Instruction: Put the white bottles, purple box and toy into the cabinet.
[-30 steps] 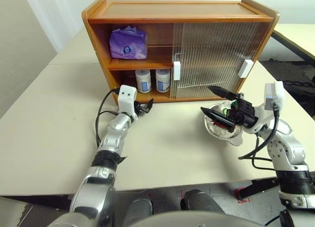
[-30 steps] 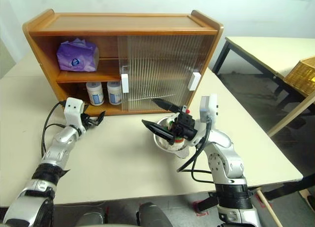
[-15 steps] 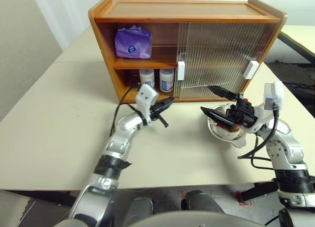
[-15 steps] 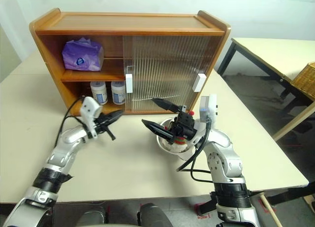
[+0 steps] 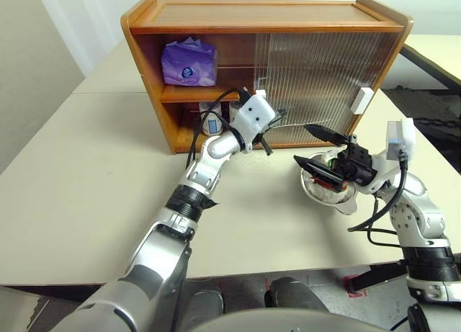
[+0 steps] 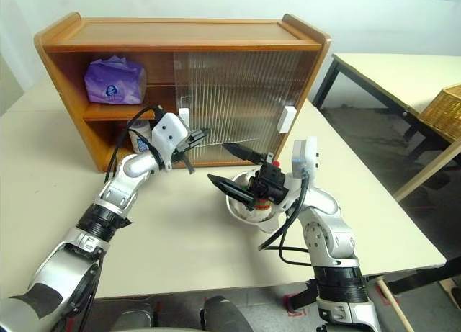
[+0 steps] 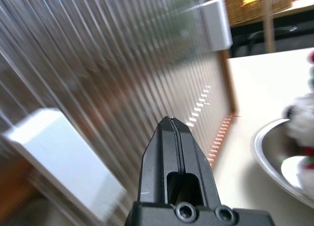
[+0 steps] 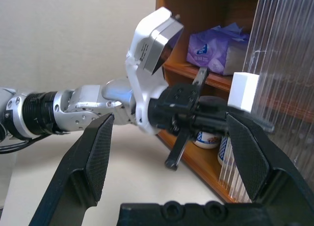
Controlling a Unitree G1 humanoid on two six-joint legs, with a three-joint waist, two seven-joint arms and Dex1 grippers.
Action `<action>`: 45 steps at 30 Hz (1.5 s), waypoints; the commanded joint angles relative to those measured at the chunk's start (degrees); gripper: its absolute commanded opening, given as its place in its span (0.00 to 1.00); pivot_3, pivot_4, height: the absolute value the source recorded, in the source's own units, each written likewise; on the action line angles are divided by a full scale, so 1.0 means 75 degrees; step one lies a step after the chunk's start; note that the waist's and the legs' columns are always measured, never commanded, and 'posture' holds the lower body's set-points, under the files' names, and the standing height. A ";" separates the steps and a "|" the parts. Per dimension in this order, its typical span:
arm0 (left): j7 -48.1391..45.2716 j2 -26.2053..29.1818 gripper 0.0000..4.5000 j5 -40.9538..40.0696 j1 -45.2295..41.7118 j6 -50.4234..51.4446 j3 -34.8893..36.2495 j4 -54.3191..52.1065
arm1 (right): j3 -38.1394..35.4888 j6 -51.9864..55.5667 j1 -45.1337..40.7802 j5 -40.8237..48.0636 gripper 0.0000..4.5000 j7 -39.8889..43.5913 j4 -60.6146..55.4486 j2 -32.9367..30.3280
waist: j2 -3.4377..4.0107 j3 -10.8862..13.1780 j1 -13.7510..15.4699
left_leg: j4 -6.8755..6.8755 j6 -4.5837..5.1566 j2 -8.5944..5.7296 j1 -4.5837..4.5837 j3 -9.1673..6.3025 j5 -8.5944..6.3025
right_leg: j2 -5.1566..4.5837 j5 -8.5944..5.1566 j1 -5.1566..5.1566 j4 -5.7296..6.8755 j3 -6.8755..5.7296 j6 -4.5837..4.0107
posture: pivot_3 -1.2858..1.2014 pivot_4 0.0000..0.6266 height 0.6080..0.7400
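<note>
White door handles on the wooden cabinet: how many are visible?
2. One white rectangular handle sits near the wooden cabinet's right end; the other at mid-front, beside the left gripper.

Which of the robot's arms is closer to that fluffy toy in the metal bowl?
The right. Its tool hangs open just above the toy in the bowl. The left tool is shut, up by the cabinet door's white handle, well away from the toy.

- Left arm stretched forward across the front of the cabinet (image 5: 263, 29); left gripper (image 6: 199, 136) level, fingers pressed together, holding nothing, tip apparently just short of the ribbed door.
- Right arm bent, well in front of the cabinet's right end; right gripper (image 5: 317, 158) points left, fingers spread wide, empty.
</note>
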 commanded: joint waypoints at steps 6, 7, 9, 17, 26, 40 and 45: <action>0.0642 0.0125 0.00 0.0402 -0.0040 0.0295 0.0138 0.0103 | 0.0015 -0.0062 -0.0009 -0.0067 1.00 -0.0057 -0.0050 0.0016 | 0.0000 0.0000 -0.0037 | 0.0000 0.0005 0.0000 -0.0003 0.0000 -0.0003 | 0.0000 -0.0004 -0.0001 -0.0001 0.0000 0.0002 | 0.45 0.00 1.00; 0.0716 0.0139 0.00 0.0395 -0.0017 0.0351 0.0183 0.0069 | 0.0020 -0.0064 -0.0015 -0.0068 1.00 -0.0059 -0.0048 0.0022 | 0.0000 0.0000 -0.0039 | 0.0000 0.0005 -0.0001 -0.0003 0.0000 -0.0003 | 0.0000 -0.0004 -0.0001 -0.0001 0.0000 0.0003 | 0.45 0.00 1.00; 0.0848 0.0137 0.00 0.0334 0.0025 0.0446 0.0274 0.0019 | 0.0037 -0.0072 -0.0023 -0.0076 1.00 -0.0060 -0.0036 0.0039 | 0.0000 0.0000 -0.0041 | 0.0000 0.0005 -0.0001 -0.0003 0.0000 -0.0003 | 0.0000 -0.0004 -0.0001 -0.0001 0.0000 0.0002 | 0.45 0.00 1.00; 0.1176 0.0107 0.00 0.0139 0.0269 0.0804 0.0484 -0.0583 | 0.0087 -0.0038 -0.0038 -0.0106 1.00 -0.0057 -0.0061 0.0140 | 0.0000 0.0001 -0.0080 | 0.0003 0.0004 -0.0001 0.0000 0.0003 -0.0003 | 0.0000 0.0000 0.0000 0.0000 0.0000 0.0000 | 0.45 0.00 1.00; 0.1230 0.0573 0.00 0.0071 0.1029 0.1359 0.0789 -0.1725 | 0.0067 -0.0022 -0.0073 -0.0101 1.00 -0.0010 -0.0017 0.0115 | 0.0001 0.0001 -0.0097 | 0.0002 0.0003 -0.0001 0.0003 0.0003 -0.0002 | 0.0001 0.0000 0.0001 0.0001 -0.0001 -0.0011 | 0.46 0.00 1.00; 0.1356 0.1358 0.00 -0.0198 0.1777 0.2002 0.1604 -0.2562 | 0.0071 -0.0013 -0.0121 -0.0071 1.00 0.0144 0.0072 0.0122 | 0.0001 0.0001 -0.0085 | -0.0003 0.0002 0.0006 0.0019 0.0002 -0.0001 | 0.0002 0.0022 0.0000 0.0006 -0.0005 -0.0047 | 0.47 0.00 1.00; 0.1472 0.1585 0.00 -0.0258 0.2049 0.2194 0.1882 -0.2874 | 0.0072 -0.0033 -0.0180 -0.0093 1.00 0.0201 0.0158 0.0134 | 0.0001 0.0001 -0.0076 | -0.0005 -0.0006 0.0012 0.0027 0.0001 0.0003 | 0.0002 0.0038 -0.0001 0.0006 -0.0014 -0.0067 | 0.47 0.00 1.00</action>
